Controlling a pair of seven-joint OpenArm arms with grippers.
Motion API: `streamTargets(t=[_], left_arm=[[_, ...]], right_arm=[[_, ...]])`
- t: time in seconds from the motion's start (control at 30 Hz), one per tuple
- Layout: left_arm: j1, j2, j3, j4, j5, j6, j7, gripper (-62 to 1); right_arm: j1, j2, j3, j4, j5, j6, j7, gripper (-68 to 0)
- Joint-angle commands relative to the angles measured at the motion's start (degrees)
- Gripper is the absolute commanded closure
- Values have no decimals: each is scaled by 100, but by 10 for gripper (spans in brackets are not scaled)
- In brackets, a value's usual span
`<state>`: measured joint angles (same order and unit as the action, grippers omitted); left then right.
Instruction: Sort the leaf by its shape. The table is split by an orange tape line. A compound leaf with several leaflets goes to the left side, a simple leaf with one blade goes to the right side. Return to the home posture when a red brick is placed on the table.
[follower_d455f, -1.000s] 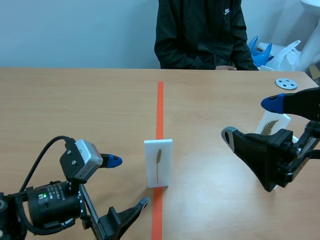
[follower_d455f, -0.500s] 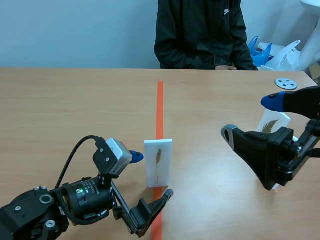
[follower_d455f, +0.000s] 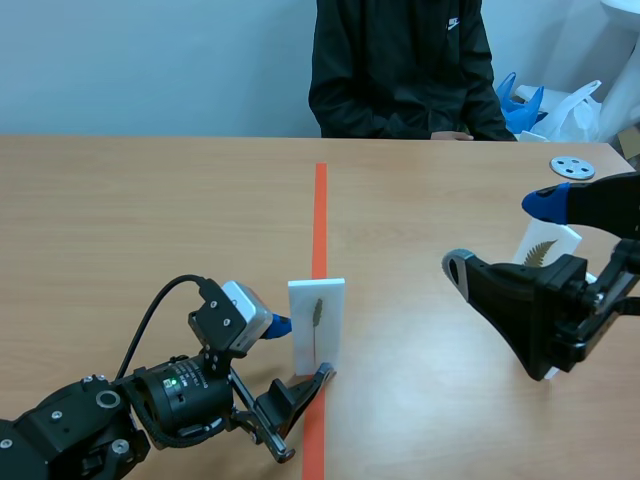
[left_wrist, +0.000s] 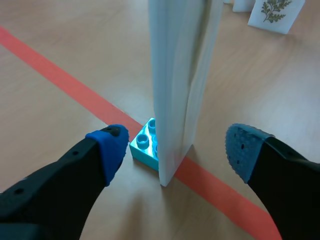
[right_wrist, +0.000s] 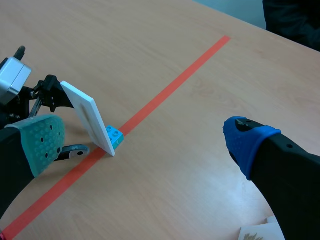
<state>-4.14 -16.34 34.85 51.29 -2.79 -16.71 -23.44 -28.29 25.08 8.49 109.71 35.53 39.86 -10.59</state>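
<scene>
Holds left jaws apart astride the card (follower_d455f: 317, 325), a dotted blue pad (left_wrist: 110, 149) on each side of its thin edge, pressing on nothing. Spreads right jaws wide above the right side, gripping nothing. Shows the card as a stiff white rectangle, upright on the orange tape (follower_d455f: 320, 205) near the middle, slotted into a studded cyan brick (left_wrist: 144, 147), with a slim single-blade leaf (follower_d455f: 317, 312) on its face. Stands on a wood-grain tabletop (follower_d455f: 150, 220). Has swung the left arm rightward to the card since a second ago; has left the right arm unmoved.
</scene>
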Motion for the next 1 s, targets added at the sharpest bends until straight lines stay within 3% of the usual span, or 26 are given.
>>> streamTargets(t=[0.0, 0.47, 0.77, 0.97], left_arm=[[-48, 35, -4, 116, -61, -35, -125, -415], [-120, 380, -4, 114, -57, 103, -101, -411], [-350, 393, -4, -201, -59, 125, -107, -312], [-348, 391, -4, -271, -57, 114, -120, -196]], right_arm=[[68, -2, 17, 11, 68, 0, 66, -679], [68, -4, 17, 11, 68, 0, 66, -679], [68, -4, 17, 11, 70, 0, 66, -679], [68, -4, 17, 11, 70, 0, 66, -679]])
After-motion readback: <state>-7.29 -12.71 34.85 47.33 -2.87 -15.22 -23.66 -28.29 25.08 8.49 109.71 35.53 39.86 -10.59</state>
